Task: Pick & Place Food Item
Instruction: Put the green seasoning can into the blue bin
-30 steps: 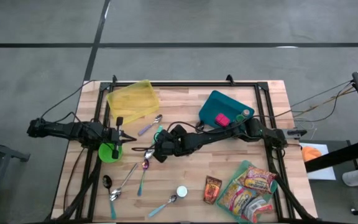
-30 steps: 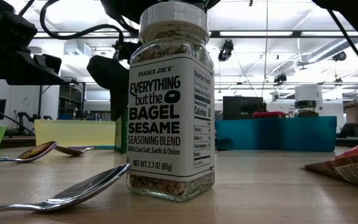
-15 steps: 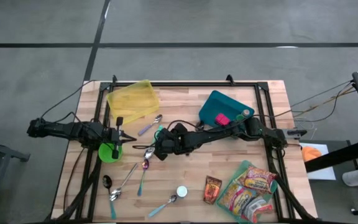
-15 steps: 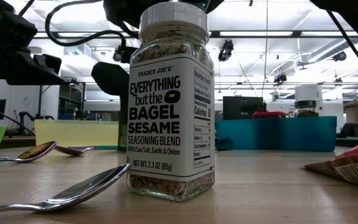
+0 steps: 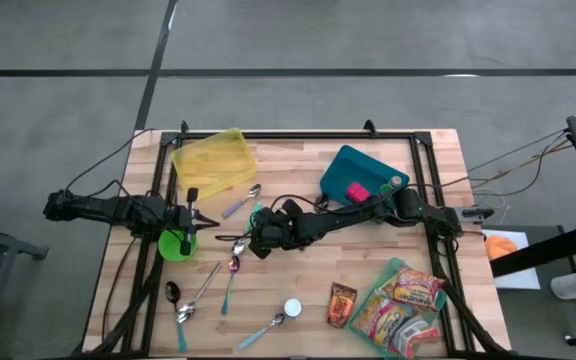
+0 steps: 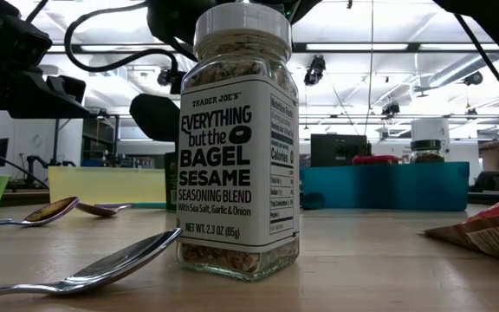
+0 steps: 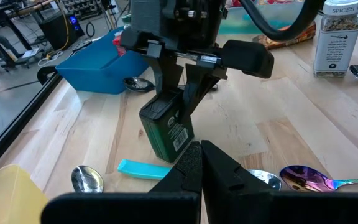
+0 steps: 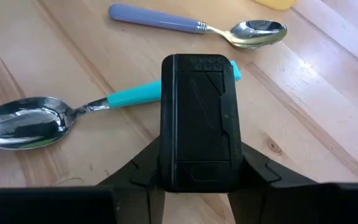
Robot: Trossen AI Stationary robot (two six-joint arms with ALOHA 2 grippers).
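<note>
**Right gripper closed on the green tin at mid-desk**

I see a pale wooden desk on a grey floor, with a lit workshop behind it in the low view. My right gripper (image 7: 178,99) has its fingers (image 8: 140,171) pressed against both sides of the dark green tin (image 7: 166,127), which stands tilted on the desk near its middle. The left gripper (image 5: 192,213) waits by the left edge with fingers pressed together, above the green cup (image 5: 175,244). In the low view the seasoning jar (image 6: 239,139) hides the tin almost entirely. Spoons (image 5: 196,293) lie toward the near-left corner, and snack packets (image 5: 400,305) at the near-right one.
</note>
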